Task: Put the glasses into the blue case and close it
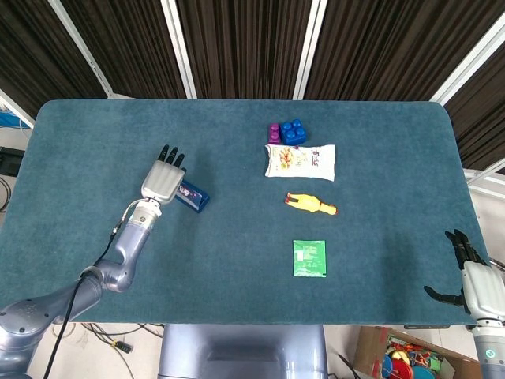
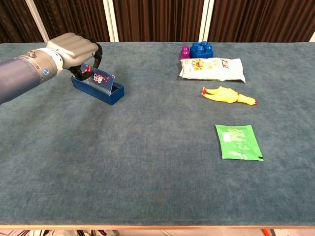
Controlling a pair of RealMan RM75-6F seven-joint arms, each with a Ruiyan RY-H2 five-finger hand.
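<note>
The blue case (image 1: 193, 197) (image 2: 98, 89) lies on the left part of the teal table (image 1: 237, 260). Its patterned lid (image 2: 101, 77) stands tilted up over the tray. My left hand (image 1: 163, 175) (image 2: 75, 48) sits on top of the case's left end, with its fingers curled over the lid's upper edge and the thumb below. The lid hides most of the inside of the case, and no glasses show in either view. My right hand (image 1: 476, 278) hangs off the table's near right edge with fingers apart and nothing in it.
Purple and blue blocks (image 1: 286, 132) (image 2: 197, 50) stand at the far middle, with a white snack bag (image 1: 300, 161) (image 2: 211, 69) just in front. A yellow rubber chicken (image 1: 311, 204) (image 2: 229, 95) and a green sachet (image 1: 309, 258) (image 2: 238, 141) lie nearer.
</note>
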